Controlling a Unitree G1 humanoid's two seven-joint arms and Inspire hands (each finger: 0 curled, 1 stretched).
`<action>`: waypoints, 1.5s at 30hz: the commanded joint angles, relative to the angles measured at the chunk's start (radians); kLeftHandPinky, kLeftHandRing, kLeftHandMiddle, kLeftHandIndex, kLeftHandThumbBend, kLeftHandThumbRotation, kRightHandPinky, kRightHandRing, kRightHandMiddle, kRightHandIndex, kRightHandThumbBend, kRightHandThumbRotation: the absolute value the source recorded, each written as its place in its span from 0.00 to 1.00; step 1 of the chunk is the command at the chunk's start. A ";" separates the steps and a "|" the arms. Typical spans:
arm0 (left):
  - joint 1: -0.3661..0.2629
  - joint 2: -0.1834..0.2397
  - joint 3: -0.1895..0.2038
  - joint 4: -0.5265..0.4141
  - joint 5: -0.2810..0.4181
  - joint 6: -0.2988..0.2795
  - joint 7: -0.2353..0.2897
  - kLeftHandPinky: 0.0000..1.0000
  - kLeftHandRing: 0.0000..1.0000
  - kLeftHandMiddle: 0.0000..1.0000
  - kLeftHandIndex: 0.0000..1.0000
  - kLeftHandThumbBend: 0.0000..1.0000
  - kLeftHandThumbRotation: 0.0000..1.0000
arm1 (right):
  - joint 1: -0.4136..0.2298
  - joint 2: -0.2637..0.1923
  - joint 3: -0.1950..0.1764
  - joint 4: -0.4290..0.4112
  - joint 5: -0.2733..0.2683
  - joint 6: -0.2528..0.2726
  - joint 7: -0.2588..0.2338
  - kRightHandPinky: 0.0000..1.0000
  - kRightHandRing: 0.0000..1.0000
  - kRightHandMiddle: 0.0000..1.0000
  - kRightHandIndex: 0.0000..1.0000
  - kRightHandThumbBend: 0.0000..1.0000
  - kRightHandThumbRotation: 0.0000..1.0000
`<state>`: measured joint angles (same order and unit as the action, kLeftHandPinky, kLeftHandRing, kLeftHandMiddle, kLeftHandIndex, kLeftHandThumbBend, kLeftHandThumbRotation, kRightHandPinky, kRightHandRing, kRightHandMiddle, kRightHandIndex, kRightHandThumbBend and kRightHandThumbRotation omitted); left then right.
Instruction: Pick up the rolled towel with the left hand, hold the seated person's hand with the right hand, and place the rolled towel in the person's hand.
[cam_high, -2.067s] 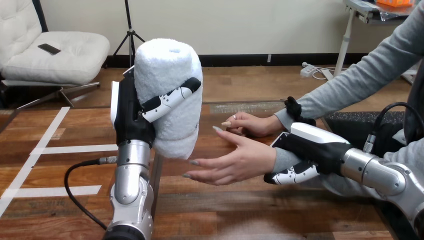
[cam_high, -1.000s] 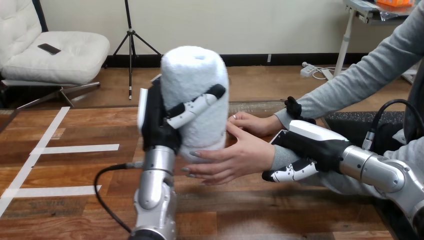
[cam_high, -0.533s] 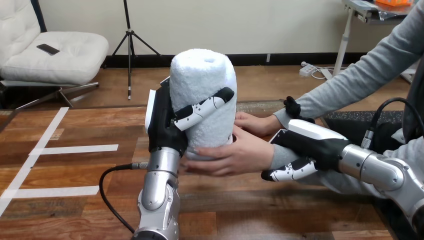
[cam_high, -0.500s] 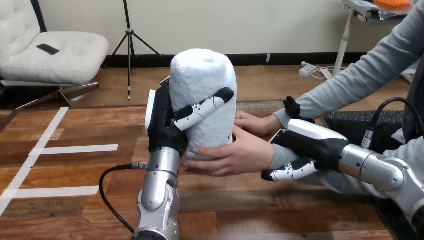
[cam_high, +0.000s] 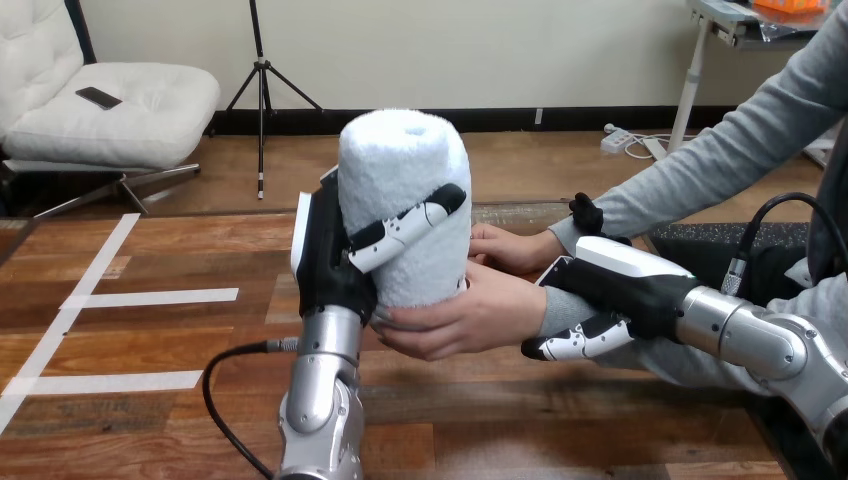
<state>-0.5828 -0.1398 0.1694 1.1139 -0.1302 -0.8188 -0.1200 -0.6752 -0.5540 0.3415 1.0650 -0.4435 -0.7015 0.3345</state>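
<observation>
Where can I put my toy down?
Bare table lies left of the left robot hand, by the white tape strips, and along the near edge below the person's nearer hand. Crowded: rolled towel, that hand and the right robot hand bunch together.

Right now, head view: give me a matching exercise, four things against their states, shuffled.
Things:
1. rolled towel
2. left hand
3. right hand
4. person's nearer hand

States:
A. curled round the person's wrist
B. white, standing upright
C. cupping the towel's lower end
D. fingers wrapped round the towel's middle

Pairs: 1-B, 2-D, 3-A, 4-C
</observation>
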 joint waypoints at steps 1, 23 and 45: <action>-0.054 -0.087 -0.026 -0.012 0.006 -0.015 -0.006 0.30 0.34 0.39 0.41 0.65 0.00 | -0.095 0.004 -0.050 -0.058 0.044 -0.016 -0.015 0.22 0.26 0.32 0.34 0.48 0.38; -0.020 -0.133 -0.041 -0.011 -0.015 0.006 -0.031 0.29 0.33 0.39 0.41 0.66 0.00 | -0.093 0.005 -0.046 -0.062 0.034 -0.015 -0.030 0.21 0.25 0.31 0.34 0.47 0.39; -0.011 -0.119 -0.045 -0.013 -0.013 0.003 -0.034 0.29 0.34 0.39 0.41 0.66 0.00 | -0.097 0.012 -0.050 -0.054 0.046 -0.021 -0.018 0.20 0.24 0.30 0.33 0.47 0.40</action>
<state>-0.5585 -0.1597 0.1609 1.1131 -0.1556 -0.8113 -0.1279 -0.6751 -0.5541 0.3417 1.0657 -0.4449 -0.6923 0.3355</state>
